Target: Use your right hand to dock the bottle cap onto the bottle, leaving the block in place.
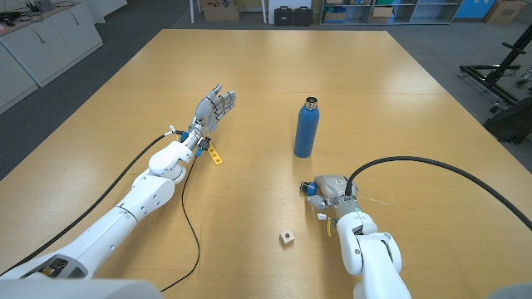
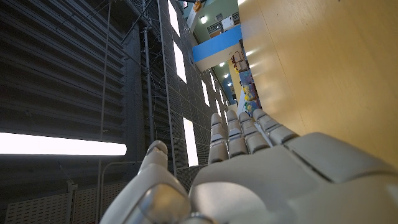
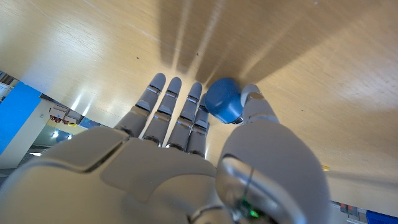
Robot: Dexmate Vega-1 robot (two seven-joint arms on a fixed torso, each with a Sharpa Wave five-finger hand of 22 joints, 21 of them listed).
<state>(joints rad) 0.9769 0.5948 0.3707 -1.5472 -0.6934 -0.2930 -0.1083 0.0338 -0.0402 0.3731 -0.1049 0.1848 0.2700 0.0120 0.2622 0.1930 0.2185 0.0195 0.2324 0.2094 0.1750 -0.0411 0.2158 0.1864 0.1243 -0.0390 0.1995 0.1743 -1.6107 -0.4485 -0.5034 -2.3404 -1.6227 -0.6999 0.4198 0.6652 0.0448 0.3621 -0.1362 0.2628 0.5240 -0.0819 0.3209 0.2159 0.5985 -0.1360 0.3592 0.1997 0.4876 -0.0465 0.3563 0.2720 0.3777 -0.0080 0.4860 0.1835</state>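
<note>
A blue bottle (image 1: pixel 305 129) stands upright mid-table with its silver neck bare. Right of and nearer than it, my right hand (image 1: pixel 330 191) is low at the table. In the right wrist view the round blue bottle cap (image 3: pixel 222 100) sits pinched between the thumb (image 3: pixel 256 106) and the side of a finger (image 3: pixel 198 111), just over the wood. A small pale wooden block (image 1: pixel 288 238) lies on the table nearer than that hand, apart from it. My left hand (image 1: pixel 213 109) is at the left, fingers straight and apart, holding nothing.
A small yellow piece (image 1: pixel 216 154) lies on the table beside my left wrist. A black cable (image 1: pixel 432 166) arcs from my right arm toward the table's right side. Cabinets and cases stand beyond the far edge.
</note>
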